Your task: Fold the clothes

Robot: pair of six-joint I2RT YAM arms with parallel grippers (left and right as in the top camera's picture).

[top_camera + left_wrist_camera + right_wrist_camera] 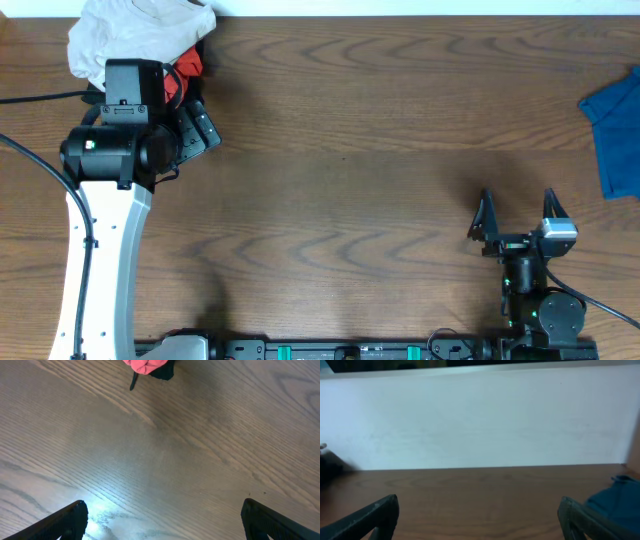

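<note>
Far left, back corner of the table: a heap of clothes. The white garment lies on top, bunched, and the red garment pokes out at its right side with something dark under it. The heap is crumpled and shows no long axis I can read.

Left gripper: it hovers just in front of the heap, on the red side. On the left wrist camera the two fingers sit at the bottom corners, spread wide, with only bare wood between them. The red cloth shows at the top edge, ahead of the jaws and a touch left of centre, apart from them.

Centre: wood only.

Right gripper: raised over the right side of the table, jaws spread wide, holding nothing, facing the back wall.

Far right: the blue garment is cut by the frame edge. It lies ahead and to the right of the right jaws, well apart. Its full outline is out of view.

Judgement: the left arm is far nearer the heap. A short forward reach, biased left, should put the red cloth between its fingers. The blue piece belongs to the right arm.
</note>
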